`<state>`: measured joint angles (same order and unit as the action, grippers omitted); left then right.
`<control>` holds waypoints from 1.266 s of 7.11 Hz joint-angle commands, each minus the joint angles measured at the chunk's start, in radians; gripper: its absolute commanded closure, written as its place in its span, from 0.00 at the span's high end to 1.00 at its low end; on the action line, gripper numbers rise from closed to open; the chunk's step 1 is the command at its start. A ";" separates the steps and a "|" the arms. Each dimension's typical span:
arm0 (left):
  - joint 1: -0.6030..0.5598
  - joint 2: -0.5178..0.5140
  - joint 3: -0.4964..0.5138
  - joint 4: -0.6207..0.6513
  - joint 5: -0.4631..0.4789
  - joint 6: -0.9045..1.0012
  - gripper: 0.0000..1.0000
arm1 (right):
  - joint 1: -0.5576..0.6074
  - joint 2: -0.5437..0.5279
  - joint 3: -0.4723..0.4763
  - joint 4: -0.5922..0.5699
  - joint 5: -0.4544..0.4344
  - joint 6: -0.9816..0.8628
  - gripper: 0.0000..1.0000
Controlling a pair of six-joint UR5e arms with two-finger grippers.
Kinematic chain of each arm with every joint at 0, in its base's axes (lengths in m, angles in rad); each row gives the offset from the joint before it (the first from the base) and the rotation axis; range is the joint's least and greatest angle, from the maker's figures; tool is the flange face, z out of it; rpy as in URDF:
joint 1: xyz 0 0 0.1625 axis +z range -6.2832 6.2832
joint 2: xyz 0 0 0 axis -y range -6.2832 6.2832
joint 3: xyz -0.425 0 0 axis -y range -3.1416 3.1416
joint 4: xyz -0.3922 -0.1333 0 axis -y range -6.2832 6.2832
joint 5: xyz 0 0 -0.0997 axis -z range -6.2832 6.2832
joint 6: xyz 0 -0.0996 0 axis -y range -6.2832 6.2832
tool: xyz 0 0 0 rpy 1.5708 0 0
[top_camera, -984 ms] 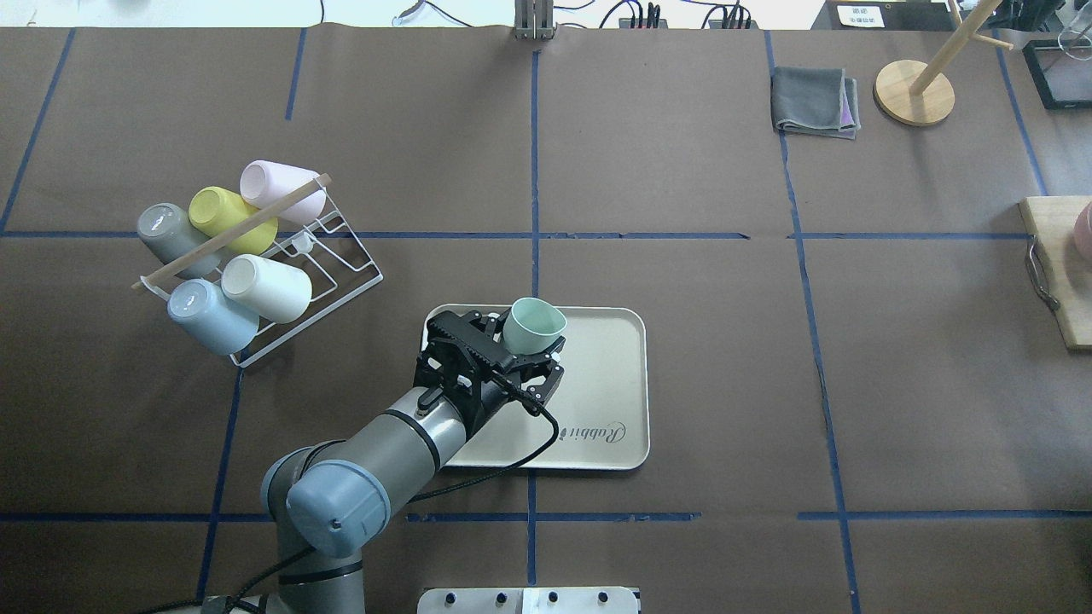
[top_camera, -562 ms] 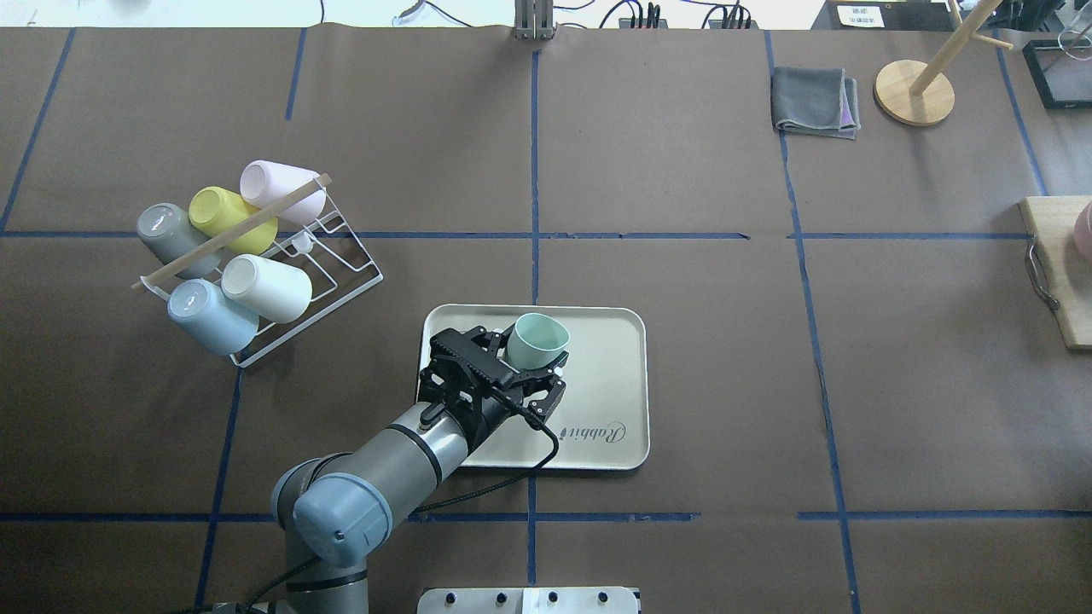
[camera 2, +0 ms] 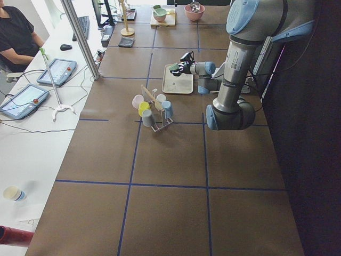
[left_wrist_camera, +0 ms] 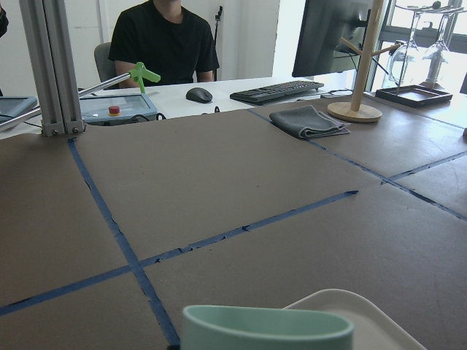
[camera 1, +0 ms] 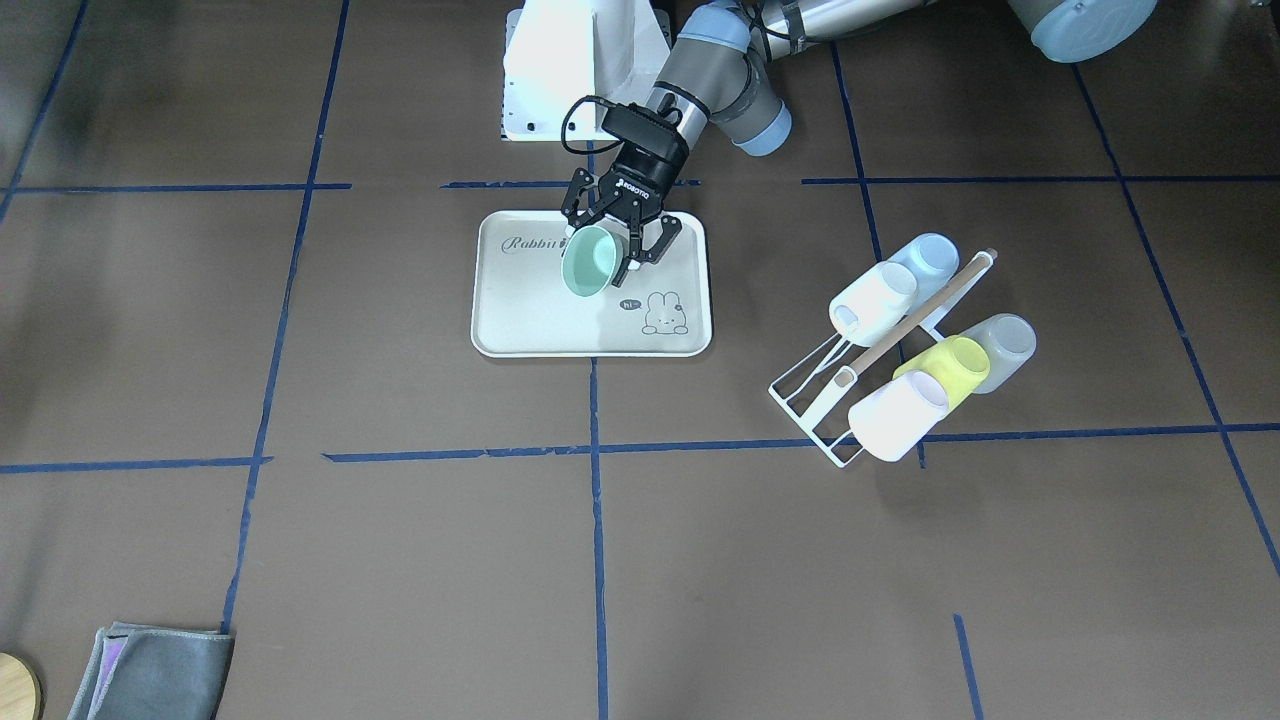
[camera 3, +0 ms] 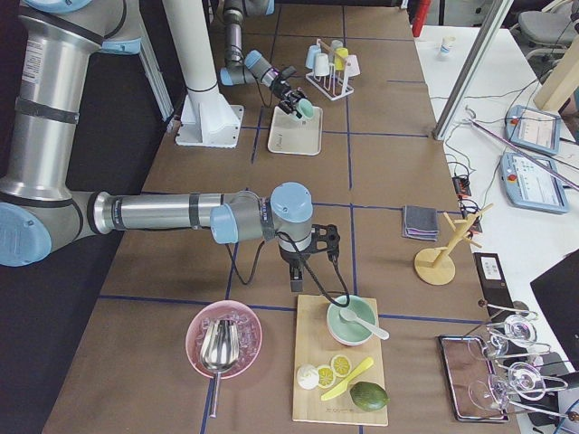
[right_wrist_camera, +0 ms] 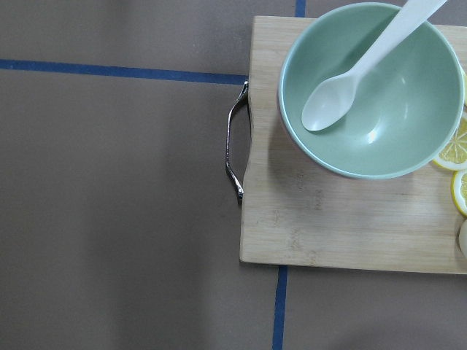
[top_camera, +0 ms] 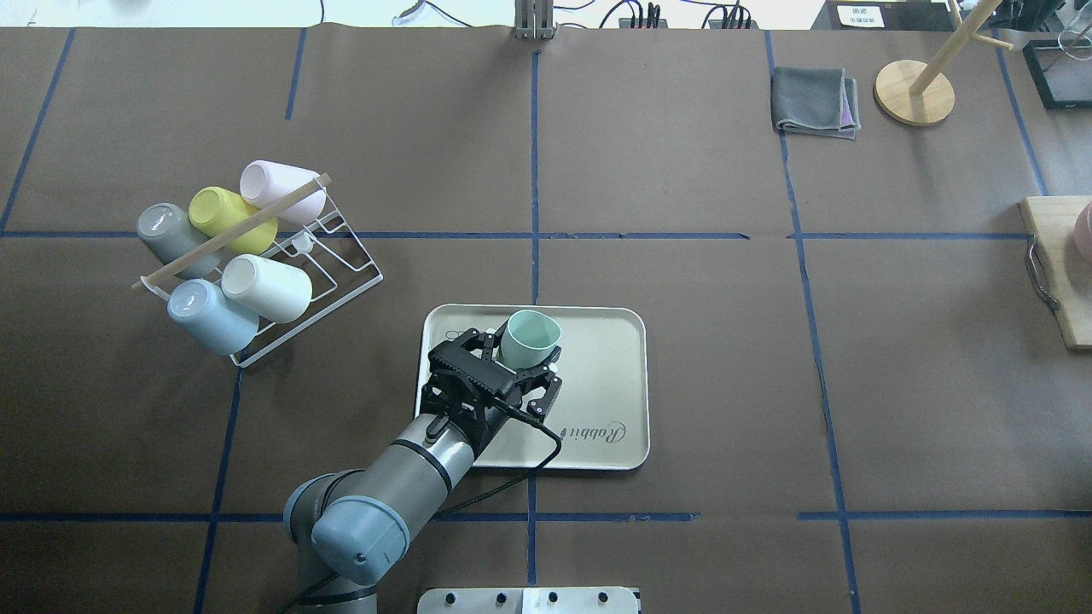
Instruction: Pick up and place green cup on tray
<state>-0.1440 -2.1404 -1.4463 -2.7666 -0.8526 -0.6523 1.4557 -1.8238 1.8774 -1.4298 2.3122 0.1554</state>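
Overhead exterior shows my left end effector (top_camera: pixel 522 358) closed on the green cup (top_camera: pixel 530 338), holding it tilted, mouth facing away from me, over the tray's (top_camera: pixel 601 375) left half. Over the last second the cup has shifted slightly toward me, probably descending. I judge the carry done; righting it and setting it down remain. My right end effector (camera 3: pixel 298 278) is open

Table (top_camera: pixel 682 384) was covered w/ brown paper, marked in a blue tape (top_camera: pixel 535 170) grid. White desk (camera 2: pixel 32 144) ran alongside w/ keyboard (left_wrist_camera: pixel 281 90) + mouse (left_wrist_camera: pixel 198 95). Person (left_wrist_camera: pixel 169 44) in black tee sat behind it. Alu post (left_wrist_camera: pixel 51 65) stood at table edge. Wall (left_wrist_camera: pixel 248 29) was white; light bright, even.
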 commanded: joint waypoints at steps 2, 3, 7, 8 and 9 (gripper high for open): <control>0.021 -0.027 0.066 -0.030 0.040 -0.012 0.67 | 0.000 -0.002 -0.001 0.002 -0.004 0.003 1.00; 0.021 -0.026 0.066 -0.031 0.041 -0.012 0.69 | 0.000 -0.002 -0.001 0.000 -0.004 0.003 1.00; 0.030 -0.039 0.076 -0.034 0.040 -0.020 0.72 | -0.001 -0.002 -0.001 0.002 -0.004 0.003 1.00; 0.034 -0.039 0.077 -0.048 0.040 -0.023 0.75 | -0.001 -0.002 -0.001 0.002 -0.005 0.003 1.00; 0.034 -0.038 0.077 -0.050 0.040 -0.026 0.79 | 0.000 -0.002 -0.001 0.002 -0.004 0.003 1.00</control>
<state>-0.1115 -2.1794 -1.3703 -2.8107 -0.8129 -0.6747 1.4546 -1.8254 1.8761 -1.4282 2.3080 0.1580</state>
